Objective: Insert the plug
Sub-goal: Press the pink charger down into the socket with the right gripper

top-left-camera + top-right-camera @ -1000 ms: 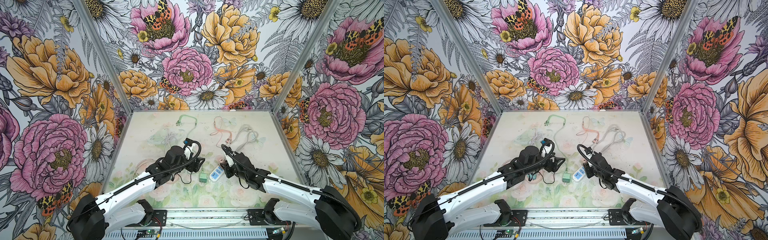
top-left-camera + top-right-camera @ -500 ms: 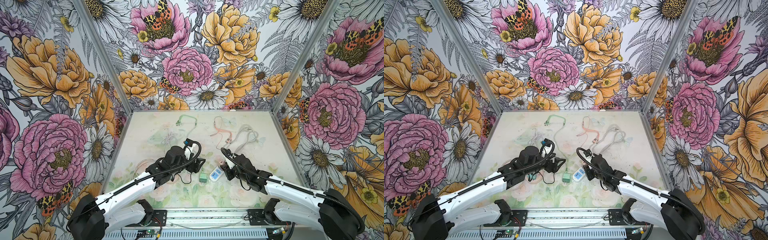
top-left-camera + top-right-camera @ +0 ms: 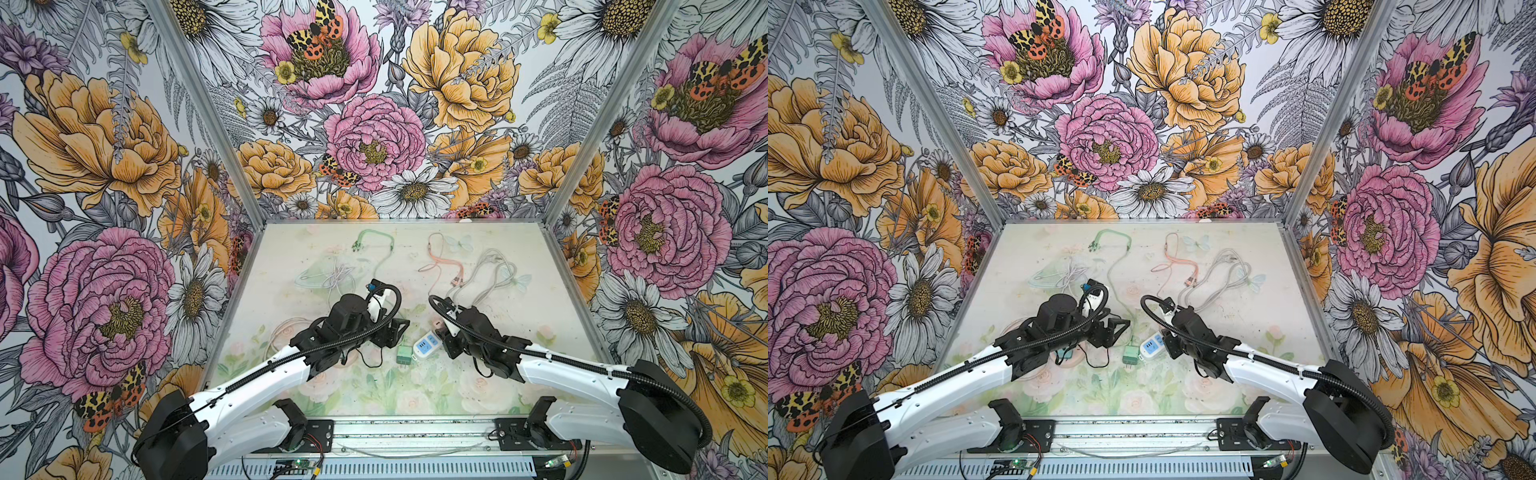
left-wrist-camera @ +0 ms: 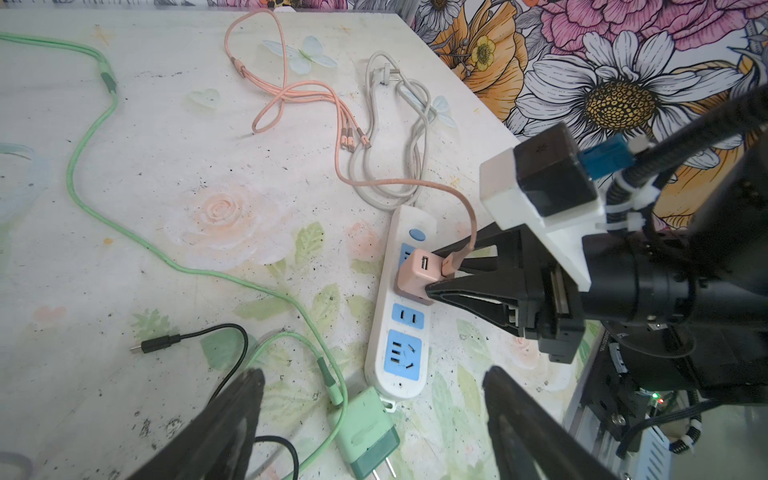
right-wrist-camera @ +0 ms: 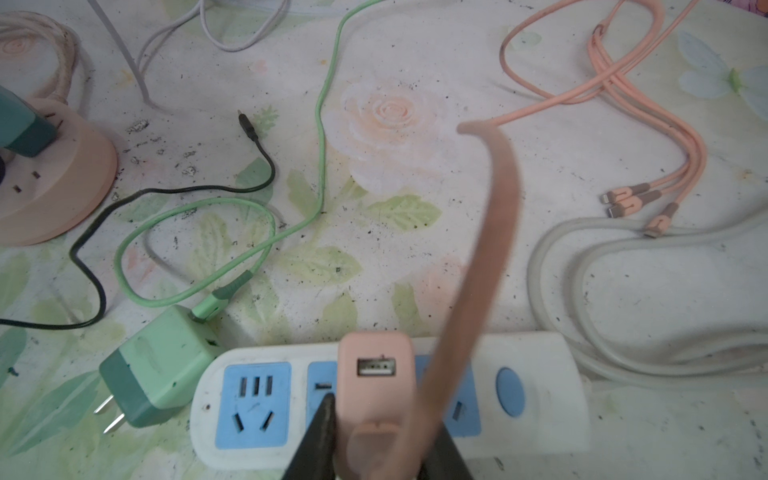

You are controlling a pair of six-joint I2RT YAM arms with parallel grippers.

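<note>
Right tool (image 4: 432, 272) is clenched on the pink plug (image 5: 376, 374), gripping it from both sides, and I hold it on the white power strip (image 5: 552, 374). The coming push turns on what lies straight under my grip. The socket face is beneath the plug, so the prongs point down into the strip and the face with the USB ports is turned up toward the wrist camera. I judge the plug's long axis to stand nearly square to the strip, while the strip's own long axis runs crosswise to my reach. The plug sits toward the blue switch (image 5: 510, 392) end, well clear of the five-hole socket (image 5: 253, 399). Its prongs are hidden, so I cannot tell whether they are fully home. The pink cable (image 5: 503, 208) rises from the plug and arcs off over the tabletop (image 4: 166, 187). Just beside the strip's five-hole end the green charger (image 4: 365, 428) lies flat, prongs pointing away from the strip. Left tool (image 4: 372, 376) hangs released above that end, jaws wide, touching nothing, so the right arm is the one placed for this. Farther off, the strip's grey cord (image 5: 715, 232) lies in loose loops.
</note>
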